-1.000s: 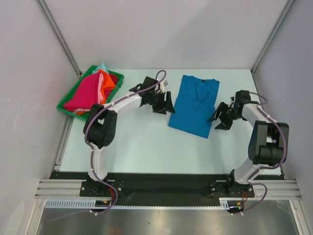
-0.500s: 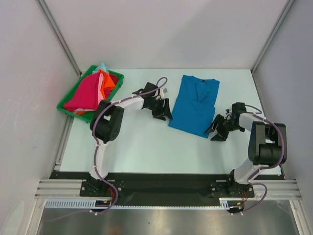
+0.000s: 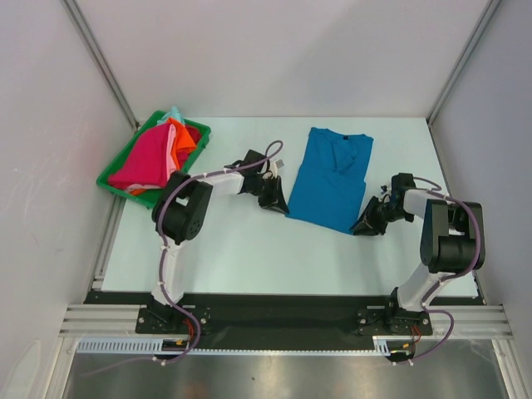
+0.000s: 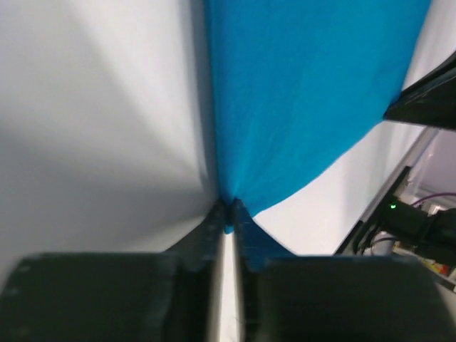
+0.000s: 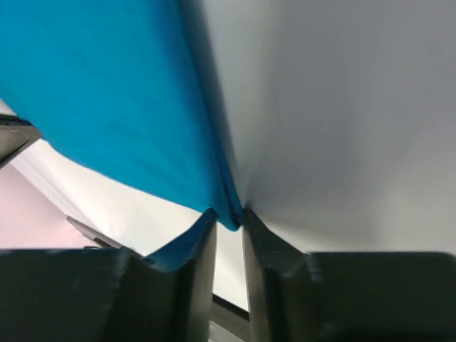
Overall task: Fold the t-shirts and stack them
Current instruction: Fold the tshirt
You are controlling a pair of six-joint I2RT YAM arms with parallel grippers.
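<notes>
A large bright blue t-shirt (image 3: 332,179) lies flat in the middle of the table, collar at the far end. My left gripper (image 3: 278,202) is down at its near left corner. In the left wrist view that gripper (image 4: 228,214) is shut on the tip of the blue cloth (image 4: 299,107). My right gripper (image 3: 363,226) is at the near right corner, and the right wrist view shows it (image 5: 229,217) pinched onto the blue corner (image 5: 107,92). Magenta (image 3: 141,158), orange (image 3: 179,137) and mint (image 3: 173,112) t-shirts are heaped at the back left.
The heaped shirts sit in a green plastic tray (image 3: 116,187) at the table's back left corner. Grey walls and metal frame posts close in the table on three sides. Both arm bases stand on the black rail (image 3: 283,312) at the near edge.
Both grippers came down from beside the blue t-shirt to its near corners and closed on the cloth. The shirt itself lies where it did.
</notes>
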